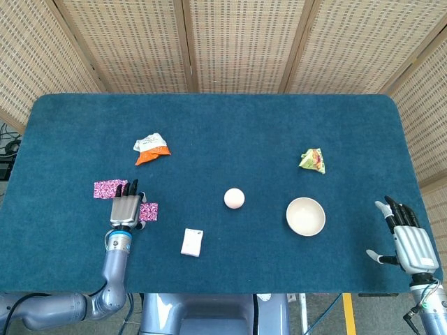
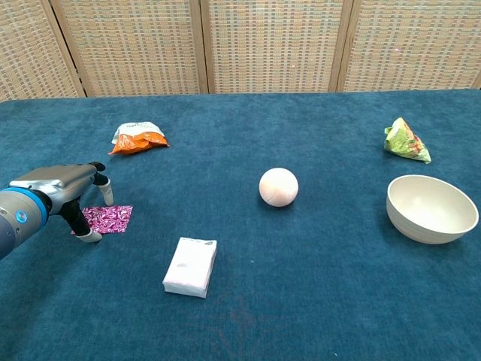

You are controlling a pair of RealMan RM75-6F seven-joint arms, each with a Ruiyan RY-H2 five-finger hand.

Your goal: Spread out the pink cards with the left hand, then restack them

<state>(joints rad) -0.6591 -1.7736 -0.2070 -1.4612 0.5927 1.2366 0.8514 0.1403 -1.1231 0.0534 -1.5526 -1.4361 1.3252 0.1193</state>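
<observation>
Two pink patterned cards lie apart on the blue table. One card (image 1: 106, 188) sits further back and left; the other card (image 1: 148, 211) (image 2: 110, 218) lies nearer, to the right. My left hand (image 1: 123, 206) (image 2: 66, 189) hovers flat between them, palm down, fingers apart and pointing away from me, holding nothing. Its thumb tip reaches down at the near card's left edge; whether it touches I cannot tell. My right hand (image 1: 406, 237) hovers open at the table's front right corner, far from the cards.
A white tissue pack (image 1: 192, 241) (image 2: 190, 266) lies near the front edge. A cream ball (image 1: 234, 198) (image 2: 278, 186), a cream bowl (image 1: 306, 216) (image 2: 431, 208), an orange-and-white snack bag (image 1: 151, 149) (image 2: 137, 138) and a green snack bag (image 1: 312, 160) (image 2: 406, 141) are spread about.
</observation>
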